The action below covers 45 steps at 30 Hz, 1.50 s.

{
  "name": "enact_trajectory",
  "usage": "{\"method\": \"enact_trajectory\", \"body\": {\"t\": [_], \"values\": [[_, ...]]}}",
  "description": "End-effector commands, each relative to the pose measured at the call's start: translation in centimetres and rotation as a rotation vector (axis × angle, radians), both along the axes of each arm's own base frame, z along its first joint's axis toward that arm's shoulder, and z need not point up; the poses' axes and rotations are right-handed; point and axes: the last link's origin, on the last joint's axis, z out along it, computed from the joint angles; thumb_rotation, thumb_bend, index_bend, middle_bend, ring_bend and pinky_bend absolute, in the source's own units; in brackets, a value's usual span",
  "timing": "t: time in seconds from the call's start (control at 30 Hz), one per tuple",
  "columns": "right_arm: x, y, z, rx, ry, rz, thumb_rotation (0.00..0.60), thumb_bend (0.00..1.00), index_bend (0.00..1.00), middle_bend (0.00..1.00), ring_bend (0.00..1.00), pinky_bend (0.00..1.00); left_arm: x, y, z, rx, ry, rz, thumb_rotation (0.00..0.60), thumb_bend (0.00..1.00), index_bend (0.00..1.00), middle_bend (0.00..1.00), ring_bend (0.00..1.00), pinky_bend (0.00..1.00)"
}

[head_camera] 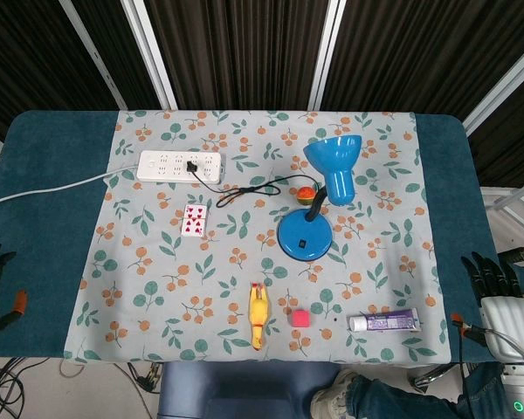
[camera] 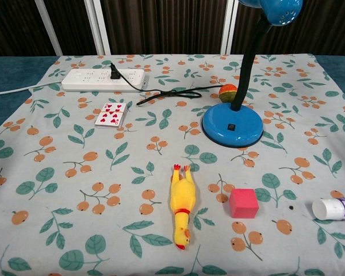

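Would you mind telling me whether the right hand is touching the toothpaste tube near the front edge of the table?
Apart. In the head view the right hand sits off the table's right edge, with bare cloth separating it from the toothpaste tube.

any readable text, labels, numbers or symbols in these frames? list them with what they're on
Playing card: red heart pips, about nine; corner index too small to read.
Tube: purple label with print, too blurred to read.
Power strip: no legible marking.
Blue lamp: black switch on the base, no readable sign.
No word or brand can be read anywhere.
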Motion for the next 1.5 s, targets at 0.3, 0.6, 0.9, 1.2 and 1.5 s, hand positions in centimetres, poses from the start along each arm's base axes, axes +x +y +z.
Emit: {"method": "enact_trajectory", "body": {"t": [0.3,0.6,0.9,1.2,1.5], "values": [[0.1,-0.7,-1.0,0.121,-0.043,0.000,0.600,0.27,0.00,0.18,0.25,0.05,0.0,0.1,0.0,0.003,-0.004,0.004,0.600,0.42,0.16,0.05,0.00,0.04],[1.5,-6.6,-4.7,0.394,0.004,0.024,0.600,0.46,0.00,0.48,0.61,0.32,-0.1,0.1,-0.1,-0.011,-0.008,0.013,0.600,0.42,0.16,0.05,0.00,0.05],[3.6,-10.4,-8.3,0.511,0.018,0.028,0.600,0.55,0.00,0.70,0.84,0.49,-0.2,0.1,-0.1,-0.020,-0.015,0.026,0.600,0.42,0.16,0.05,0.00,0.05],[6.5,-12.6,-11.6,0.531,0.023,0.046,0.600,0.56,0.00,0.79,0.88,0.61,-0.2,0.1,-0.1,-0.025,-0.017,0.034,0.600,0.42,0.16,0.05,0.00,0.05],[9.0,-14.0,-13.9,0.553,0.047,0.069,0.600,0.57,0.00,0.80,0.88,0.70,-0.2,0.1,-0.1,-0.028,-0.021,0.040,0.600,0.42,0.16,0.05,0.00,0.05]]}}
